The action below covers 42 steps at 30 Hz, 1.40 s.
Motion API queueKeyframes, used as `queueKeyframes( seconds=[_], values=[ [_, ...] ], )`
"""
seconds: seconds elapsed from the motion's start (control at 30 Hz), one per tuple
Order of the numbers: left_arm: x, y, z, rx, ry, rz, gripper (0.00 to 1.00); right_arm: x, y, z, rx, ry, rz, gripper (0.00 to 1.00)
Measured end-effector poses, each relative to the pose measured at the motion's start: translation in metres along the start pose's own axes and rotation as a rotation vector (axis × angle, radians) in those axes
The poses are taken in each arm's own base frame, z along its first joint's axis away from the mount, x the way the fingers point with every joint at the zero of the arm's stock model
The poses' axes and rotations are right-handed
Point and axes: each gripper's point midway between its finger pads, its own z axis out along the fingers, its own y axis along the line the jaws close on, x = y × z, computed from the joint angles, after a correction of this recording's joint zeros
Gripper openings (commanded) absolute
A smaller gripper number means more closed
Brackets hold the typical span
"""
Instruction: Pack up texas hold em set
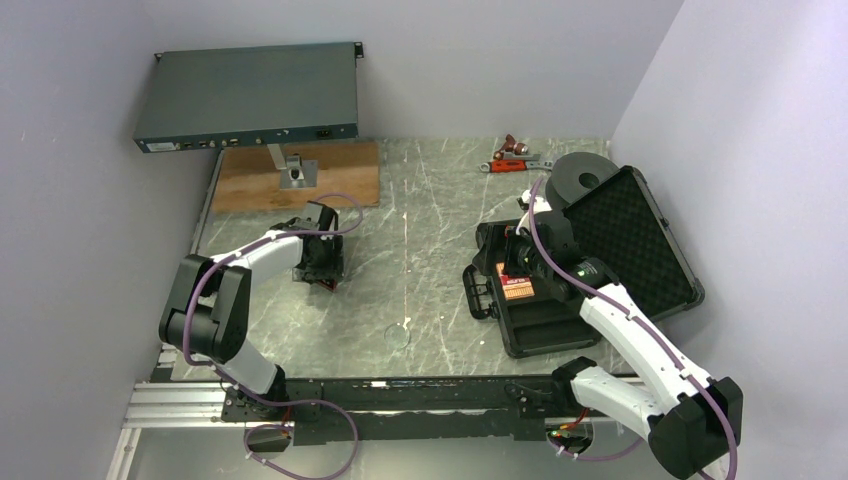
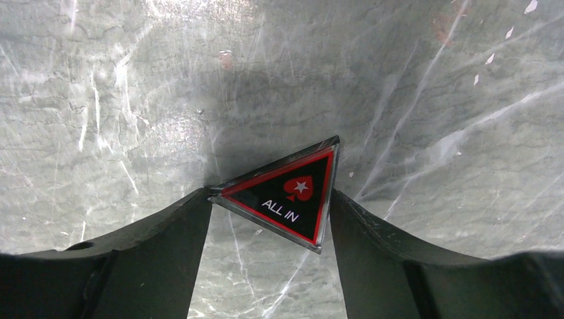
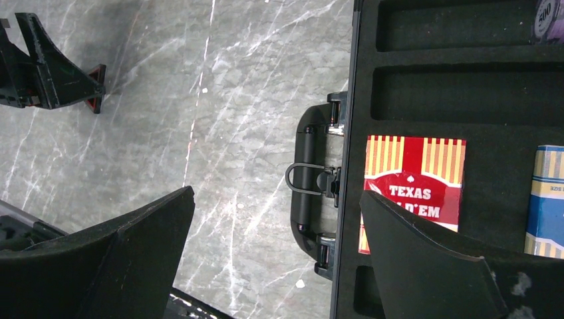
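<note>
My left gripper is part open around the red triangle, a black and red "ALL IN" piece; its left corner and right edge touch my fingers, low over the grey table. The triangle also shows in the right wrist view. The black foam-lined case lies open at the right. The red card box, the blue-white card box and a purple chip lie in its slots. My right gripper is open and empty above the case handle. A clear disc lies on the table. The blue disc is not visible.
A big black ring-shaped spool sits behind the case lid. A red-handled tool lies at the back. A wooden board with a stand bears a grey rack unit at the back left. Walls close in on three sides.
</note>
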Motion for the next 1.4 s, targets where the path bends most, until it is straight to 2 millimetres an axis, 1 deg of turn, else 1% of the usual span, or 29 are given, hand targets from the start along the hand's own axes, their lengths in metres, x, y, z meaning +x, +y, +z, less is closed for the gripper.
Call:
queueKeyframes(
  seconds=[0.1, 0.33, 0.57, 0.77, 1.07, 1.23, 1.37, 1.4],
  values=[
    [-0.0010, -0.0008, 0.0001, 0.001, -0.004, -0.002, 0.82, 0.0005, -0.0003, 0.0001, 0.001, 0.001, 0.000, 1.00],
    [-0.0028, -0.0023, 0.0005, -0.006, 0.000, 0.003, 0.82, 0.0000, 0.0000, -0.0005, -0.001, -0.001, -0.001, 1.00],
    [-0.0052, -0.0013, 0.0009, -0.016, -0.004, 0.003, 0.85, 0.0012, -0.0006, -0.0004, 0.000, 0.000, -0.001, 1.00],
    [-0.0050, -0.0017, 0.0005, -0.019, -0.004, 0.006, 0.82, 0.0009, -0.0003, -0.0014, -0.002, -0.003, -0.001, 1.00],
    [-0.0046, -0.0034, 0.0003, -0.022, -0.006, -0.002, 0.78, 0.0064, -0.0023, -0.0006, 0.000, 0.007, 0.000, 1.00],
    [-0.0042, -0.0041, 0.0003, -0.022, -0.005, -0.008, 0.70, 0.0061, -0.0021, -0.0009, -0.001, 0.006, 0.000, 1.00],
    [-0.0040, -0.0051, 0.0007, -0.020, -0.005, -0.010, 0.54, 0.0052, -0.0016, -0.0020, -0.003, 0.001, -0.001, 1.00],
    [-0.0040, -0.0054, 0.0006, -0.021, -0.006, -0.008, 0.52, 0.0050, -0.0015, -0.0022, -0.003, 0.000, -0.001, 1.00]
  ],
)
